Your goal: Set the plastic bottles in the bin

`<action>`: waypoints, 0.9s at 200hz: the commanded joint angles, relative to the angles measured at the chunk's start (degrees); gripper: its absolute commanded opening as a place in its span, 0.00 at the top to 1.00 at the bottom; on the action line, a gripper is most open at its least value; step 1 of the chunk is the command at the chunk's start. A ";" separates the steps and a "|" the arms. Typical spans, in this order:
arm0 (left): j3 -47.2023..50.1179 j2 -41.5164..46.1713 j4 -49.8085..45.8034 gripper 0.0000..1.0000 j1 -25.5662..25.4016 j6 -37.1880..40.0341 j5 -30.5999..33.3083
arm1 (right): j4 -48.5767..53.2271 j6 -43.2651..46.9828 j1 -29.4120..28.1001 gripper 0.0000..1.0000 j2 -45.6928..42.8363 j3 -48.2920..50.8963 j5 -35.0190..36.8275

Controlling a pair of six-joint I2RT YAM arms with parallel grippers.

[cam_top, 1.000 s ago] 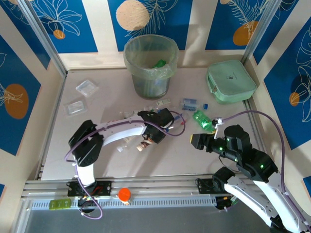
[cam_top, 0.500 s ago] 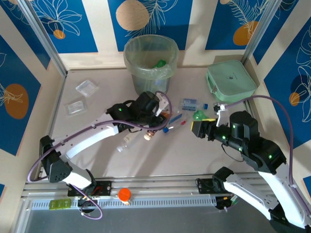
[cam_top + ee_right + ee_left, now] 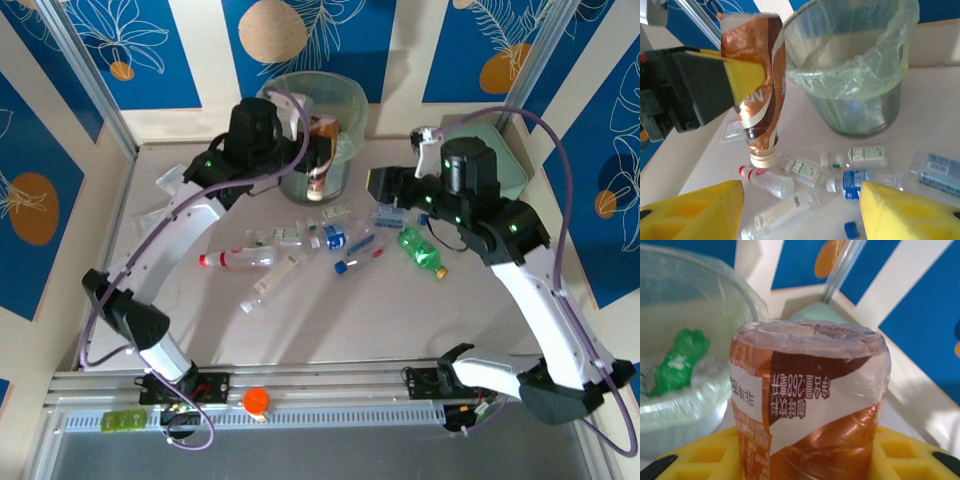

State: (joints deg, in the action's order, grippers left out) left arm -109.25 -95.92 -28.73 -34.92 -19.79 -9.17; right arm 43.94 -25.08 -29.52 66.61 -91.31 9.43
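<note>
My left gripper (image 3: 318, 152) is shut on a brown bottle (image 3: 322, 160), held cap down in the air just beside the bin (image 3: 300, 95). The bottle's base (image 3: 807, 337) is toward the wrist camera, between the yellow pads (image 3: 910, 450). A green bottle (image 3: 677, 365) lies inside the bin (image 3: 685, 395). My right gripper (image 3: 800, 210) hangs open above the table, facing the bin (image 3: 860, 110) and the brown bottle (image 3: 760, 95). Several bottles lie on the table: a red-capped one (image 3: 240, 260), a blue-labelled one (image 3: 335, 237) and a green one (image 3: 420, 250).
A mint green square box (image 3: 500, 165) sits at the back right, partly behind my right arm. Two flat clear trays (image 3: 178, 180) (image 3: 155, 220) lie at the back left. A blue cap (image 3: 852, 230) is on a clear bottle on the table, far below my right fingers. Walls close in the back and sides.
My left arm has lifted the brown bottle off the table and carried it back to the bin. My right arm rose and swung back from the green bottle toward the bin.
</note>
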 commanded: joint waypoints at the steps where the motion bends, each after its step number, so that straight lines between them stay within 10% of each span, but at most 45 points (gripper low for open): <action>1: -7.68 -5.31 3.76 0.60 3.86 -3.32 -3.25 | -4.57 -0.67 1.22 0.37 2.45 -3.21 -2.71; 120: -39.45 -37.13 16.16 0.59 13.91 -14.63 -3.69 | -12.15 -4.01 7.80 0.37 16.19 -6.60 -12.01; 180: -40.53 -43.40 19.32 0.56 13.65 -15.71 -5.74 | -12.96 -4.05 9.43 0.36 16.03 0.09 -12.57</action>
State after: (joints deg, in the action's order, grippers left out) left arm -147.28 -138.17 -13.21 -21.12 -34.68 -12.86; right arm 32.38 -28.58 -20.95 83.07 -92.90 -1.63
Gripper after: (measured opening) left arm 0.440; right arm 0.637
